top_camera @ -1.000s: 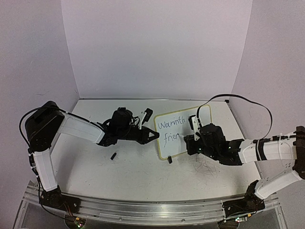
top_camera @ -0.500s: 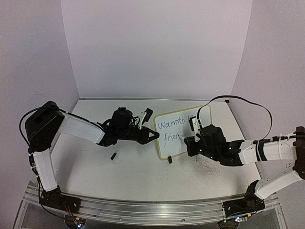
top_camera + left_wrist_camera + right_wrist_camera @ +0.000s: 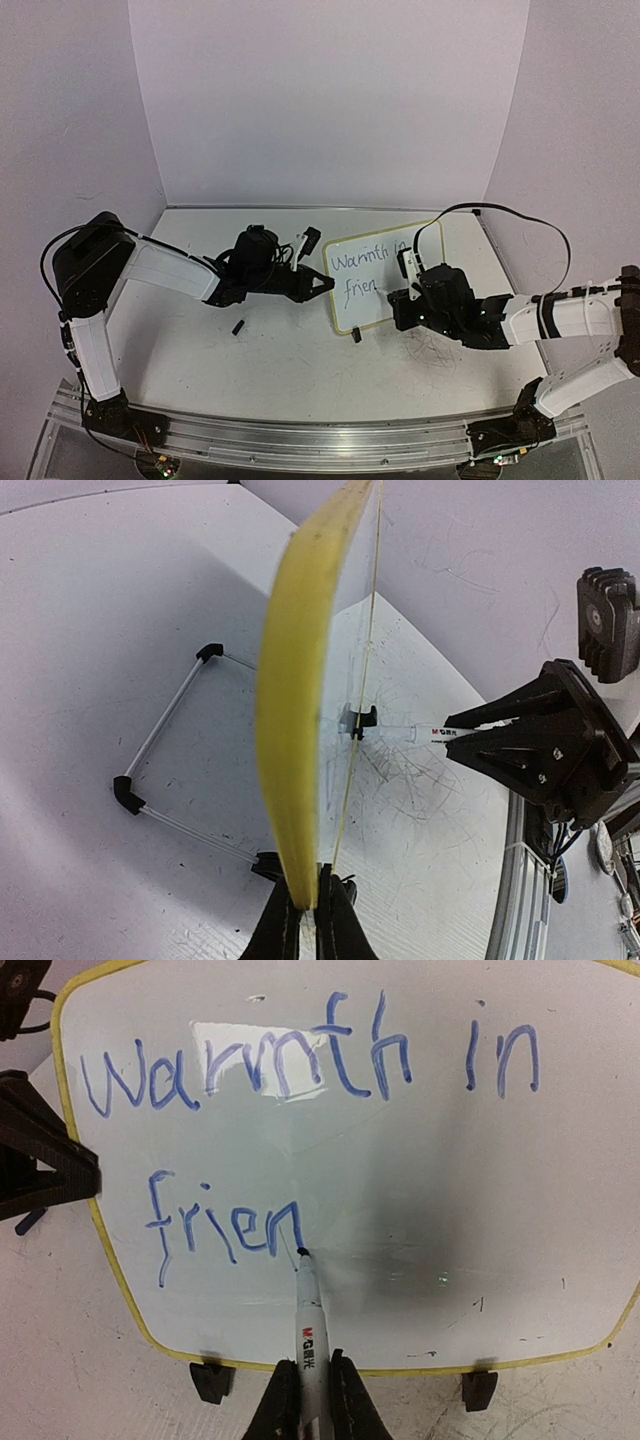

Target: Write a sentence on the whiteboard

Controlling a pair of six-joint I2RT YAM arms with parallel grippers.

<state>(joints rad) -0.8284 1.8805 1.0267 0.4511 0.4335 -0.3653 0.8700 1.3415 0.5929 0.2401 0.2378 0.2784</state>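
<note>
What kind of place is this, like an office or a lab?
Probably a robotics lab bench: robot arms bolted to a metal rail, with plain white panels around a scuffed tabletop.

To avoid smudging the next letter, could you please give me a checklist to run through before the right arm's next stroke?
1. Right gripper shut on the marker: ok.
2. Marker tip touching the whiteboard just after "frien": ok.
3. Left gripper shut on the whiteboard's yellow frame: ok.
4. Bare space right of the sentence for more letters: ok.
5. Tip pressure and ink supply: cannot tell.
</note>
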